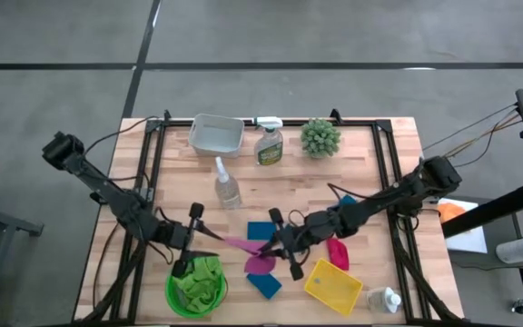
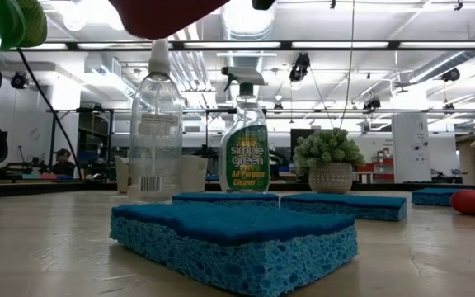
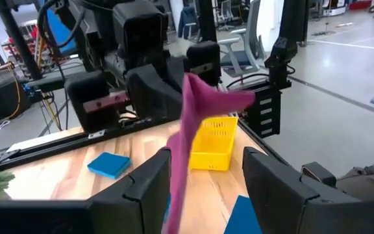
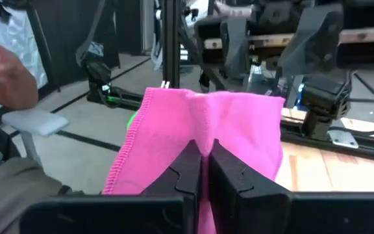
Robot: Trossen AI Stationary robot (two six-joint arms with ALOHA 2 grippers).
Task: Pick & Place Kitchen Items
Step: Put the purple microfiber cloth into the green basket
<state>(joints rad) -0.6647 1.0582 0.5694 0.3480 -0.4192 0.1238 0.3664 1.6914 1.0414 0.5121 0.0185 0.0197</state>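
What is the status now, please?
Right gripper shut on pink cloth, lifted. Left gripper jaws apart around the cloth. Blue sponge below.

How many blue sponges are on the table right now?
3 show in the high view: one blue sponge mid-table beside the pink cloth, one near the yellow basket, one partly under the right arm. Others may be hidden.

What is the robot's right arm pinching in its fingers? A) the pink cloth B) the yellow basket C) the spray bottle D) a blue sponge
A: in the right wrist view the right gripper has its fingers shut tight on a fold of the pink cloth, which hangs between the two arms in the high view.
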